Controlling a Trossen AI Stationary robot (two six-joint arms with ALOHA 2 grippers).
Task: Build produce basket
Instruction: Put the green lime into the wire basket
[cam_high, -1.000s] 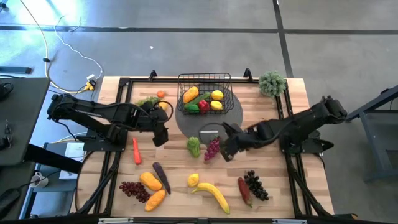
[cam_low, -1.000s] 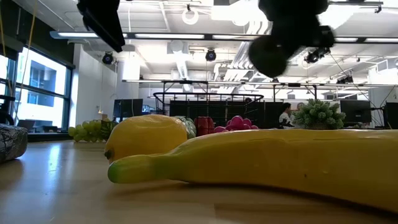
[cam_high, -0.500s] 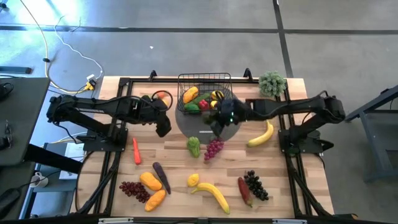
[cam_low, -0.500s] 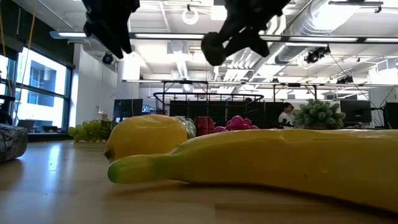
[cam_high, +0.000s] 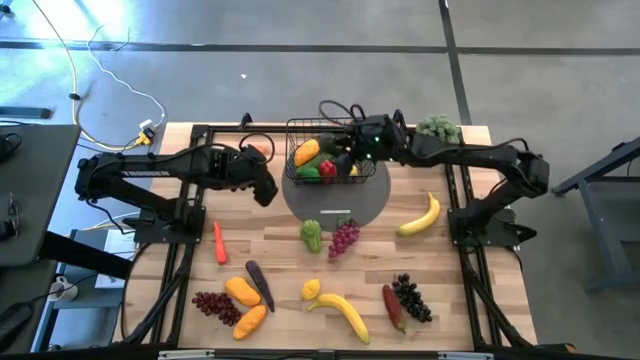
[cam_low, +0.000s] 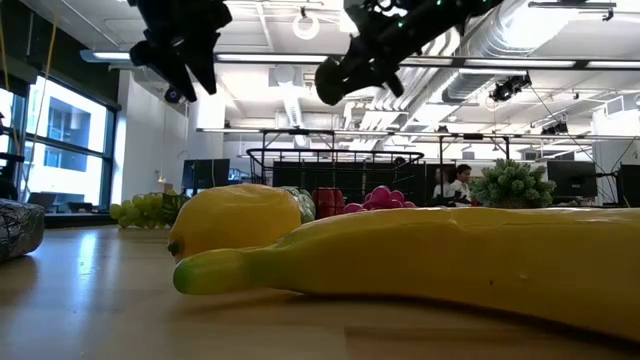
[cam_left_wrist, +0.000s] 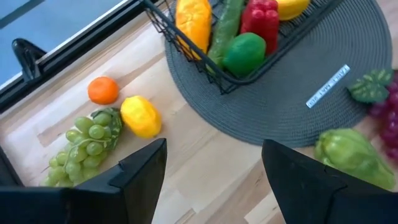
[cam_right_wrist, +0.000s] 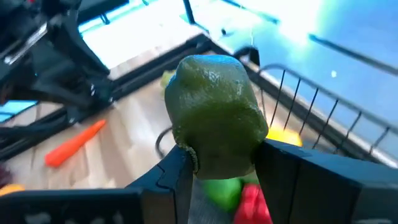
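Holding a dull green, rounded toy fruit (cam_right_wrist: 214, 115) pinched between its two dark fingers, your right gripper (cam_high: 362, 143) hangs over the small black wire-mesh basket (cam_high: 329, 124), which stands on the flat grey woven round mat (cam_high: 372, 202) at the far middle of the table. Directly beneath the gripper the basket already carries an orange-yellow fruit (cam_high: 307, 152), a yellow lemon (cam_left_wrist: 292, 6), a red pepper (cam_left_wrist: 262, 15) and a bright green fruit (cam_left_wrist: 244, 52), so the free room looks tight.

Judge the drop carefully: lower the fruit until it sits just above the pile, inside the upright grid sides, before you part the fingers. Letting go from high up risks a bounce over the rim. Keep the fingers clear of the wire wall on the way down.

Your left gripper (cam_left_wrist: 211, 171) hovers with fingers spread beside the basket's left side, above bare wood, with a second yellow lemon (cam_left_wrist: 140, 116), a small orange fruit (cam_left_wrist: 103, 89) and a pale green grape bunch (cam_left_wrist: 88, 141) just ahead of it. Leave it there until the right arm is done.
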